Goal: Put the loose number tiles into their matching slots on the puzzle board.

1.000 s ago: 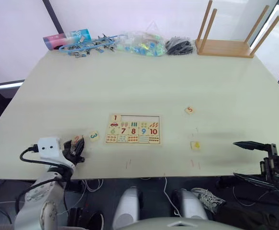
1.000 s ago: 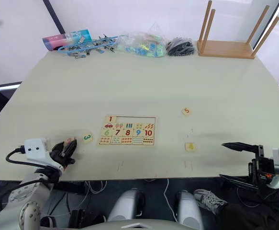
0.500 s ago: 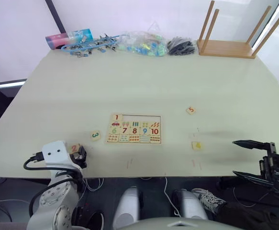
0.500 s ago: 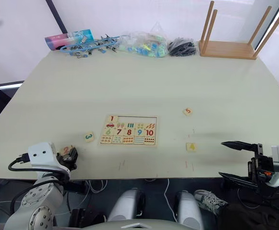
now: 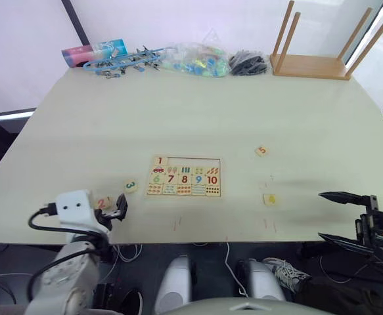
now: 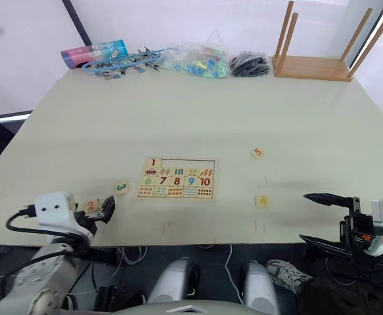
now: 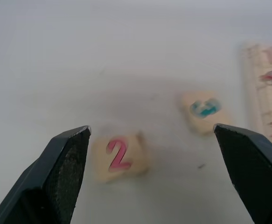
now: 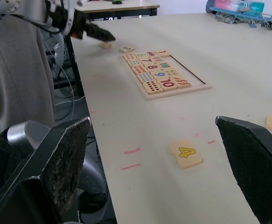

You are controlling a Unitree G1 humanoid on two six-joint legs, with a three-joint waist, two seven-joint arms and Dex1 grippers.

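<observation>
Hovering low at the near left edge of the table [image 5: 198, 118], my left gripper [image 7: 152, 175] has its fingers spread wide with nothing between them, and the 2 tile [image 7: 119, 156] lies flat on the surface just ahead, close to one finger rather than centred. I judge that closing from here could push the tile sideways or tip it on edge, and so near the table's front edge it could slide off. Just beyond it sits the 3 tile [image 7: 203, 109], near enough that a sloppy approach might knock it. My right gripper [image 5: 336, 216] hangs off the near right edge, also wide open and empty, with the 4 tile [image 8: 186, 155] ahead of it and the 5 tile [image 5: 261, 151] further on. Mid-table, the puzzle board [image 5: 183, 176] holds the 1 tile [image 5: 158, 161] in its slot; the rest of that row looks vacant, and bumping the light board would shift those slots.
</observation>
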